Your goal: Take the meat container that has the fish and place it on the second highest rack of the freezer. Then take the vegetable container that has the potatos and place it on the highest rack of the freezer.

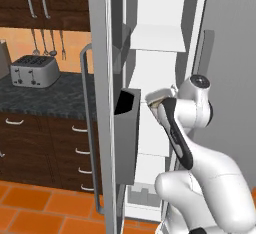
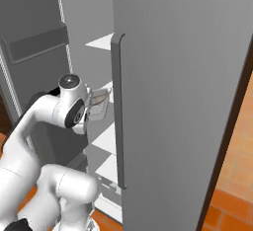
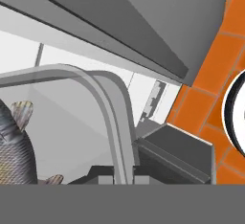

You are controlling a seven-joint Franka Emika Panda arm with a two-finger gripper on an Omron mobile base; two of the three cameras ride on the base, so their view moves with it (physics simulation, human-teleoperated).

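Right in front of the base, the freezer (image 1: pixel 150 53) stands open, white inside, with its grey door (image 1: pixel 102 103) swung out to the left and a dark bin (image 1: pixel 127 135) hanging on it. Off to the left sits the dark stone table (image 1: pixel 45 95) with a silver toaster (image 1: pixel 34 71) on it. So the white arm reaches into the freezer at mid height, carrying the clear meat container (image 3: pixel 91 117). The container's rim runs straight down into the fingers (image 3: pixel 123 179), which are pinched tight on it. Inside the tub you can see the grey scaly fish (image 3: pixel 14 146), tail fin up. Shelves (image 2: pixel 101 42) sit above and below the hand.
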